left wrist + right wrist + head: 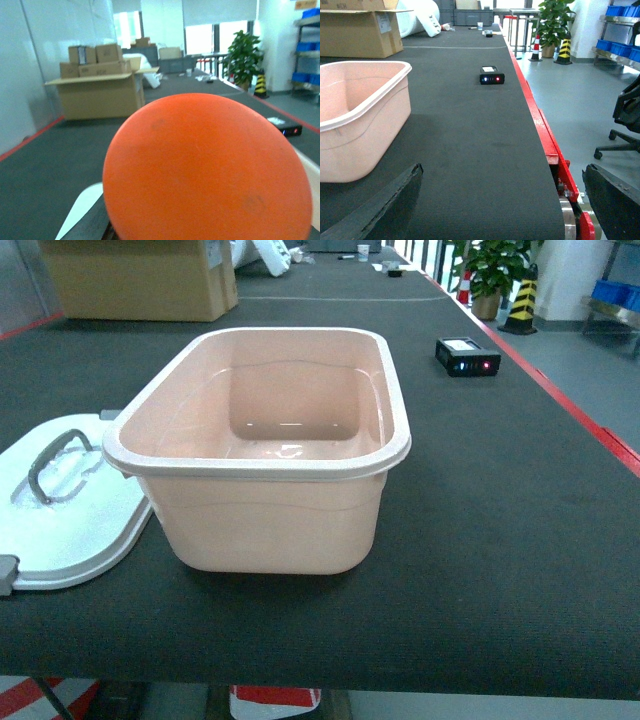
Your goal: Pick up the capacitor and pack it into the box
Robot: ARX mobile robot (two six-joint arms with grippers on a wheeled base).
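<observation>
Head view, read from the left, shows the white lid (70, 505) with its grey handle lying flat on the dark worktop (500, 540), touching the left side of the pink box (262, 450), which stands open and looks empty; further right a small black device (467, 356) with lit dots sits well apart. Neither arm shows in this view. In the left wrist view the capacitor (207, 167) fills most of the frame as a smooth orange-red rounded disc held close before the lens, so the left hand appears clamped on it, though the fingers themselves are hidden. I judge the piece light, rigid and rather slick, best pinched across its flat faces near the edge, with modest force since it may slip or chip. On the right, the wrist view shows the right hand (505, 220) with its dark fingers (385, 205) spread wide and nothing between them, short of the worktop's front edge, to the right of the box.
</observation>
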